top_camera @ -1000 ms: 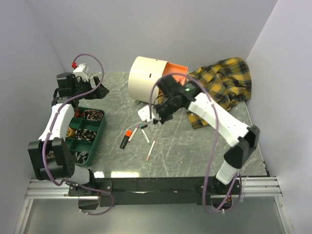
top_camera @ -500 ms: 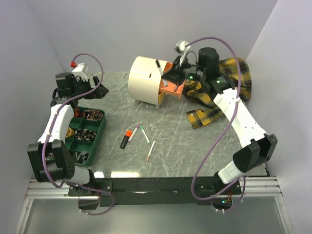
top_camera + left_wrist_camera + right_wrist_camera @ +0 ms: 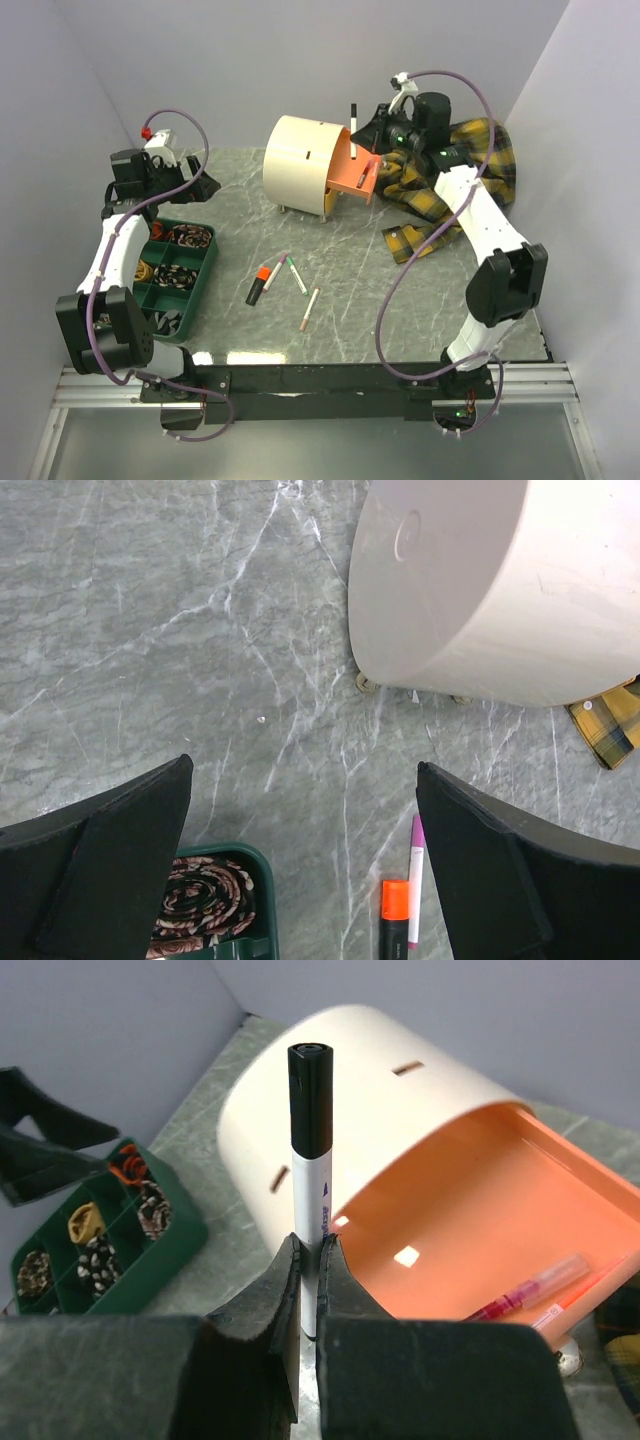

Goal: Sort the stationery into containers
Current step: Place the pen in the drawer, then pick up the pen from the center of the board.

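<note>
- Right gripper (image 3: 308, 1260): jaws pinched narrow on the lower end of a white marker (image 3: 311, 1150), which stands upright with its black cap on top.
- The marker is held in the air over the orange drawer (image 3: 470, 1220), close to the cream cabinet (image 3: 340, 1080); the drawer stands pulled out.
- Drawer contents: two pens lying side by side along the front wall.
- Left gripper (image 3: 305, 855): jaws spread wide with nothing between them, above the table (image 3: 380, 290) beside the green tray (image 3: 255, 855).
- Loose on the table between tray and cabinet: orange-capped marker (image 3: 259, 284), pink-tipped pen (image 3: 275, 270), green-tipped pen (image 3: 297, 277), and a fourth pen (image 3: 310, 309) slightly apart.
- Plaid cloth (image 3: 470, 160) lies right of the cabinet.
</note>
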`<state>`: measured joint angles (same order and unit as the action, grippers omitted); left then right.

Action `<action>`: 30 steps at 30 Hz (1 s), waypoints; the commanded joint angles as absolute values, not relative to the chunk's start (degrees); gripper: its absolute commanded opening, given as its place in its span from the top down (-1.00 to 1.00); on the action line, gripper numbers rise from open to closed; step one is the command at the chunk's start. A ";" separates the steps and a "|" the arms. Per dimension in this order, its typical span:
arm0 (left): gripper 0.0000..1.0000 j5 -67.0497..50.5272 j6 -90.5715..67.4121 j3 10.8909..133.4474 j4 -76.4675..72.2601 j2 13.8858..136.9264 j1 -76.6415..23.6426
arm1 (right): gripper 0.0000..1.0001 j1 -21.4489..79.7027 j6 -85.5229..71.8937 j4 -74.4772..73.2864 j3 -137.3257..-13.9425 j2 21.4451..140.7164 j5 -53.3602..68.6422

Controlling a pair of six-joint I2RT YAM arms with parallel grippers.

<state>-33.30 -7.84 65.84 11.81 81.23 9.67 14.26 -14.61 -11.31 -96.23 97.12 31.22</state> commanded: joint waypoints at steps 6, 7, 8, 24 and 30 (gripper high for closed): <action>-0.99 -34.28 -7.74 65.65 10.19 80.42 10.02 | 1.00 14.50 -13.27 -11.69 -101.51 102.91 23.29; -0.99 -34.19 -7.82 65.65 10.11 80.42 10.11 | 1.00 14.50 -13.36 -11.52 -101.25 103.18 23.47; -0.99 -34.19 -7.82 65.57 10.19 80.42 10.02 | 0.97 14.50 -13.36 -11.51 -101.16 103.36 23.64; -0.99 -35.77 -8.26 67.06 9.14 80.86 10.81 | 0.00 18.88 7.80 -13.34 -93.87 91.77 44.98; -0.99 -36.39 -8.00 66.62 9.23 79.81 10.81 | 0.17 35.90 55.55 -35.68 -82.03 85.52 41.85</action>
